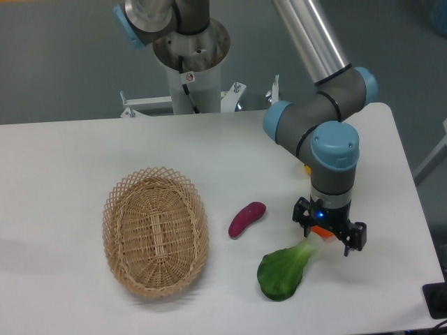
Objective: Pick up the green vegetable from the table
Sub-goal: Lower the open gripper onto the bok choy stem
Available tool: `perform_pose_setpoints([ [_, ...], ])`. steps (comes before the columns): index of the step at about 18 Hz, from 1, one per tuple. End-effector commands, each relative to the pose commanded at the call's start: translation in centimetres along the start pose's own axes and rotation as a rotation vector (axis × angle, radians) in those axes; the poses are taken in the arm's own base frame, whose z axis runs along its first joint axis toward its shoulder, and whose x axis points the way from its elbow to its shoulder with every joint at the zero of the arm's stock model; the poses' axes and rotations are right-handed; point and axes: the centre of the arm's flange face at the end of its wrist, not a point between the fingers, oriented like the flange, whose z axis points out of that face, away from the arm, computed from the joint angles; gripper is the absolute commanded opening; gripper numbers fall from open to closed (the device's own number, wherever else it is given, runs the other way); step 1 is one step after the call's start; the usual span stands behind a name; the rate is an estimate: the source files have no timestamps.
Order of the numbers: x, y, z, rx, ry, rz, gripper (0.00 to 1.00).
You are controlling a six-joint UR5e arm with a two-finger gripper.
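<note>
The gripper (328, 235) hangs low over the table (70, 153), pointing down at a slight tilt from the arm's (314, 118) blue-capped wrist. Its two black fingers (299, 213) stand spread apart, one at about 9 o'clock and the other at about 3 o'clock of the wrist, so the jaws are open with nothing clamped between them. A small blue light glows on the gripper body just above them.

The green vegetable (283, 271) lies flat on the table at roughly 7 o'clock from the gripper. Its broad dark leaf sits toward the near edge of the table and its pale stem runs up toward 1 o'clock, the tip ending right at the gap between the fingers. Whether the stem tip touches a finger I cannot tell from here.

Something orange (325, 233) peeks out between the fingers, mostly hidden by the gripper, and a bit of yellow (306, 167) shows behind the wrist at about 11 o'clock.

A purple eggplant-like piece (246, 218) lies at 9 o'clock from the gripper, well clear of it. Farther the same way sits an oval wicker basket (155, 230).

A small sticker on the arm's pedestal (190, 77) is too small to read; no other writing is legible.
</note>
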Motion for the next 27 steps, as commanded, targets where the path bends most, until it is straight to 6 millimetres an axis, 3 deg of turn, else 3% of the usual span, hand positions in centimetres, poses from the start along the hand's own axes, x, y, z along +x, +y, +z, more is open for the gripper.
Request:
perform_pose_setpoints([
  [6, 2.7, -0.3, 1.9, -0.039, 0.043, 0.023, 1.0],
  [18, 1.8, -1.2, 3.6, -0.034, 0.034, 0.035, 1.0],
  [19, 1.8, -1.3, 3.7, -0.035, 0.032, 0.036, 0.97],
  [23, 1.7, -1.4, 3.3, -0.033, 0.027, 0.043, 0.55],
  [27, 1.7, -1.3, 3.2, -0.033, 0.026, 0.043, 0.42],
])
